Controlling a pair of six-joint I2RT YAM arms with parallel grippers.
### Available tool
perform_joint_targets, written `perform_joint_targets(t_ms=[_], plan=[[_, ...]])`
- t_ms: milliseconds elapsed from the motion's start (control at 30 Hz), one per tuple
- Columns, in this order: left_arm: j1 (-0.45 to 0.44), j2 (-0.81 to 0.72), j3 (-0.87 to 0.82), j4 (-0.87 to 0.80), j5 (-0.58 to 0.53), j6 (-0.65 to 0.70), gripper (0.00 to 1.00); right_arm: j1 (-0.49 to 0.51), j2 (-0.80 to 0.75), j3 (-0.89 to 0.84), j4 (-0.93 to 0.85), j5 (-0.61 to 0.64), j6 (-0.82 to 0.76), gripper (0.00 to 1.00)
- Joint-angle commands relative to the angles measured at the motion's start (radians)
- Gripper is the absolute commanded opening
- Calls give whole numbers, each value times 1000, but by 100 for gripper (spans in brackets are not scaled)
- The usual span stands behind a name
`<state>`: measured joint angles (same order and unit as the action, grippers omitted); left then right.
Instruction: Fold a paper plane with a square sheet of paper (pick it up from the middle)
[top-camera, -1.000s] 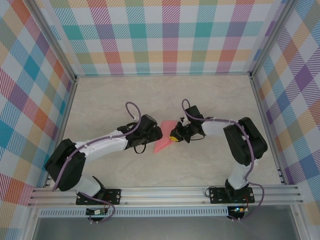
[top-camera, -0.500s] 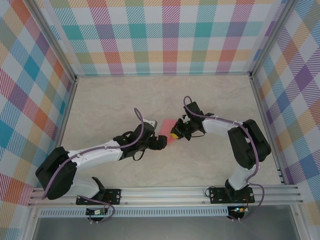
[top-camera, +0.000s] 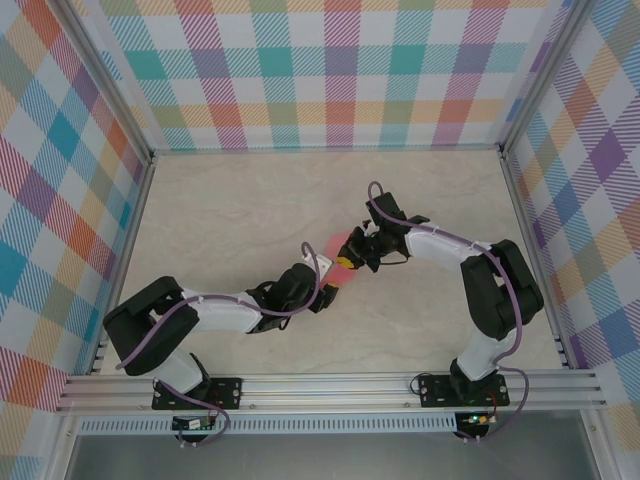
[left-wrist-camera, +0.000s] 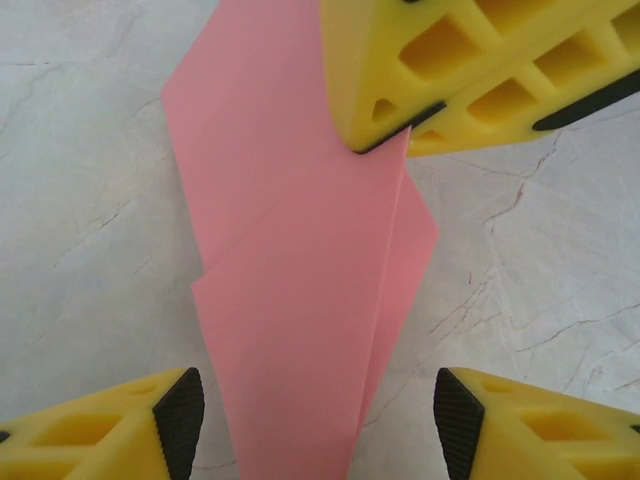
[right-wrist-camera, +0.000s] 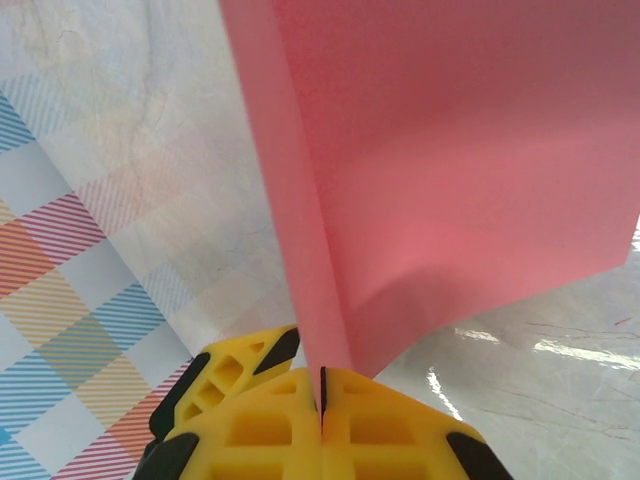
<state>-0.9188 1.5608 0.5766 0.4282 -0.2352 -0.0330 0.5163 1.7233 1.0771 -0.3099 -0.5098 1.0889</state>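
Roughly at the middle of the top view, a little right of centre, sits the sheet of paper (top-camera: 334, 251). It is salmon-pink and already creased into a narrow pointed shape. The right tool (top-camera: 346, 264) has its yellow fingers pressed together on it. In the right wrist view those fingers meet at the bottom centre of the frame with the paper's folded edge pinched in the seam between them. The sheet rises from there to fill the upper right, one layer bowed outward beside the crease.

In the left wrist view the paper runs down the centre of the frame as a long tapering strip with a diagonal fold line. A second layer peeks out along its right edge, and its narrow end drops past the bottom edge. The right tool's fingertips (left-wrist-camera: 380, 90) clamp it near the upper right of that frame. The left tool (left-wrist-camera: 318, 425) is spread. Its black-padded fingers (left-wrist-camera: 180, 420) sit at the lower left and lower right, one on either side of the narrow end, each with a strip of bare desk (top-camera: 220, 210) showing between pad and paper.

From above, the left tool lies just below and left of the paper. Whether the paper's tip touches the desk I cannot tell.
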Motion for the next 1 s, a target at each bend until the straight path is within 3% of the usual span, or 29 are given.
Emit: perform_joint_targets(t_ms=[0, 167, 333, 500, 967], plan=[[-6, 37, -14, 112, -17, 74, 56, -8, 13, 23, -41, -33, 5, 4], [-6, 56, -18, 137, -27, 90, 41, -13, 22, 29, -62, -35, -3, 8], [-6, 57, -24, 132, -19, 96, 25, -15, 38, 36, -79, -38, -17, 23], [-6, 67, -29, 126, -4, 96, 15, -16, 57, 59, -113, -24, -45, 26], [-6, 90, -18, 123, 3, 103, 12, -15, 136, 144, -171, -62, -109, 41]])
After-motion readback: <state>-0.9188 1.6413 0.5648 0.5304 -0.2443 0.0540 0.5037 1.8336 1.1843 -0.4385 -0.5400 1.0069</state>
